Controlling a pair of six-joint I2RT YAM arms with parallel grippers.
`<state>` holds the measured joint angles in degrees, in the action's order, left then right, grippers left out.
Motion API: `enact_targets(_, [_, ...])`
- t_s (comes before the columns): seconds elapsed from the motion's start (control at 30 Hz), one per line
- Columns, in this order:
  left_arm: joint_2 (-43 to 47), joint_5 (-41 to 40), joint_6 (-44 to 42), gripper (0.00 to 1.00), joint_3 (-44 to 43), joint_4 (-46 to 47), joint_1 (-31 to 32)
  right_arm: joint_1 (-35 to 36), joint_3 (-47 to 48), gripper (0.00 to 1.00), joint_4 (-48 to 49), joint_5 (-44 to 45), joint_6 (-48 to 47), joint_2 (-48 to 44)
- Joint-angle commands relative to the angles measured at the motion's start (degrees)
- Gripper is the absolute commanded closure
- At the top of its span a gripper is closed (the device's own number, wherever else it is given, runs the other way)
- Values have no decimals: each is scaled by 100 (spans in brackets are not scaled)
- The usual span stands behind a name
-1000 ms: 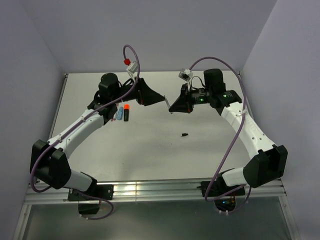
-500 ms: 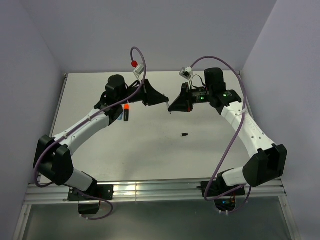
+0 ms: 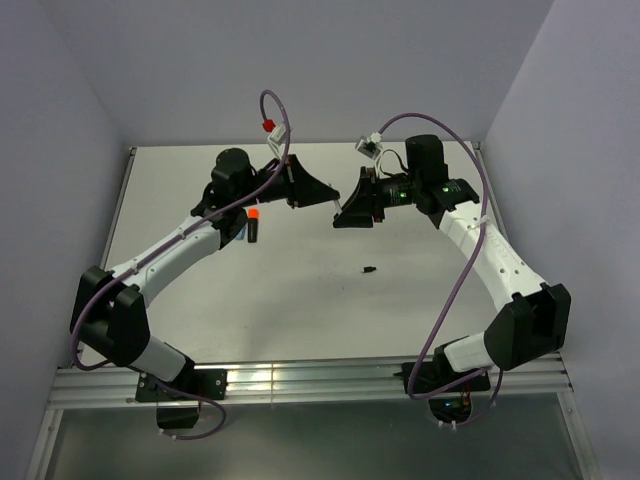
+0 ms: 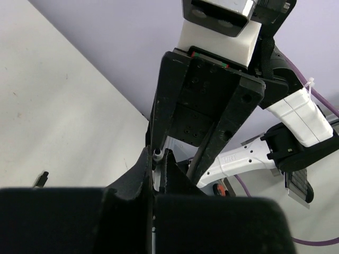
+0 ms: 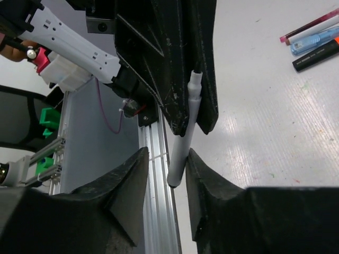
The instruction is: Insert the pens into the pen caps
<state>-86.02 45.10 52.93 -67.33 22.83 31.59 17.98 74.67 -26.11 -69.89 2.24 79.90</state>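
Over table (image 3: 300, 300), pen (image 5: 180, 142) in left hand (image 3: 327, 199)

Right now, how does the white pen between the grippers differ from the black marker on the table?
The white pen is slim and pale; the black marker is dark with an orange end. The white pen is held above the table; the black marker lies on it. Both are straight writing tools.

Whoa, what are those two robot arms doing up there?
They meet tip to tip above the table. The left gripper pinches a white pen, whose other end pokes between the right gripper's open fingers. Other pens and a small black cap lie on the table.
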Motion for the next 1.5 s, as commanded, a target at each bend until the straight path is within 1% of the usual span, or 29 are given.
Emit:
enact_targets(0.0, [-64, 86, 95, 100, -272, 266, 57, 48, 56, 60, 255, -166, 92, -18])
enact_targets(0.03, [-73, 104, 69, 100, -281, 266, 66, 48, 56, 64, 264, -174, 101, -9])
enact_targets(0.1, [-108, 122, 51, 100, -316, 240, 127, 48, 39, 67, 273, -174, 119, 0])
enact_targets(0.2, [-108, 122, -37, 100, -333, 178, 198, 48, 21, 82, 282, -192, 119, 17])
enact_targets(0.23, [-117, 130, -72, 100, -351, 169, 215, 48, 12, 89, 290, -183, 119, 8])
enact_targets(0.3, [-126, 148, -89, 99, -351, 152, 224, 48, -6, 97, 299, -174, 119, 8])
enact_targets(0.33, [-126, 157, -133, 84, -360, 126, 233, 48, -23, 100, 299, -157, 119, -9])
enact_targets(0.4, [-99, 61, -273, 55, -412, -171, 233, 13, -111, 100, 290, -61, 110, -53])
enact_targets(0.43, [-65, 8, -570, 36, -447, -304, 224, -13, -146, 100, 273, 1, 101, -114])
enact_targets(0.5, [76, -238, -1010, 26, -596, -629, 163, -232, -321, 100, 247, 150, 40, -202])
enact_targets(0.53, [137, -308, -1587, 21, -632, -926, 145, -346, -409, 100, 220, 177, 22, -342])
enact_targets(0.57, [234, -457, -1958, 20, -789, -1225, 137, -504, -575, 100, 211, 195, -4, -422])
enact_targets(0.6, [235, -519, -2684, 19, -1008, -1811, 136, -854, -655, 100, 133, 299, -39, -570])
enact_targets(0.67, [121, -581, -3382, 22, -1272, -2613, 128, -1268, -787, 100, -42, 414, -162, -721])
enact_targets(0.7, [33, -538, -3681, 23, -1404, -2948, 145, -1488, -779, 100, -191, 484, -511, -773])
enact_targets(0.73, [-176, -572, -4232, 24, -1632, -3656, 171, -1908, -701, 100, -576, 702, -679, -844])
enact_targets(0.77, [-309, -660, -4499, 24, -1747, -3941, 198, -2121, -630, 100, -806, 826, -846, -836])
enact_targets(0.8, [-450, -713, -4737, 24, -1844, -4266, 320, -2288, -551, 100, -1278, 915, -1213, -809])
enact_targets(0.83, [-738, -687, -5226, 26, -2010, -4504, 382, -2577, -472, 100, -1492, 1011, -1382, -792])
enact_targets(0.87, [-898, -791, -5588, 27, -2099, -4976, 443, -2702, -341, 100, -1668, 1247, -1506, -774])
enact_targets(0.93, [-1397, -1264, -6002, 28, -2379, -5243, 742, -2913, -182, 100, -2090, 1582, -1823, -765])
enact_targets(1.03, [-2126, -1609, -6468, 31, -2810, -5815, 1181, -3080, -120, 100, -2232, 2241, -1850, -827])
enact_targets(1.07, [-2286, -1558, -6627, 31, -2925, -5973, 1261, -3107, -111, 100, -2249, 2486, -1850, -844])
enact_targets(1.13, [-2611, -1487, -6699, 30, -3057, -5887, 1367, -3160, -93, 100, -2276, 2655, -1806, -827])
enact_targets(1.2, [-2902, -1530, -6795, 30, -3338, -6052, 1463, -3204, -58, 100, -2293, 2735, -1701, -757])
enact_targets(1.23, [-3216, -1592, -6839, 31, -3696, -6158, 1525, -3230, -50, 100, -2293, 2700, -1657, -722])
enact_targets(1.33, [-3727, -1908, -6875, 35, -4242, -6361, 1727, -3257, -15, 100, -2294, 2717, -1578, -651])
enact_targets(1.37, [-3825, -2126, -6892, 37, -4314, -6378, 1762, -3248, 3, 100, -2302, 2743, -1569, -625])
enact_targets(1.47, [-4028, -2365, -7006, 39, -4333, -6213, 1929, -3274, 30, 100, -2302, 2700, -1551, -607])
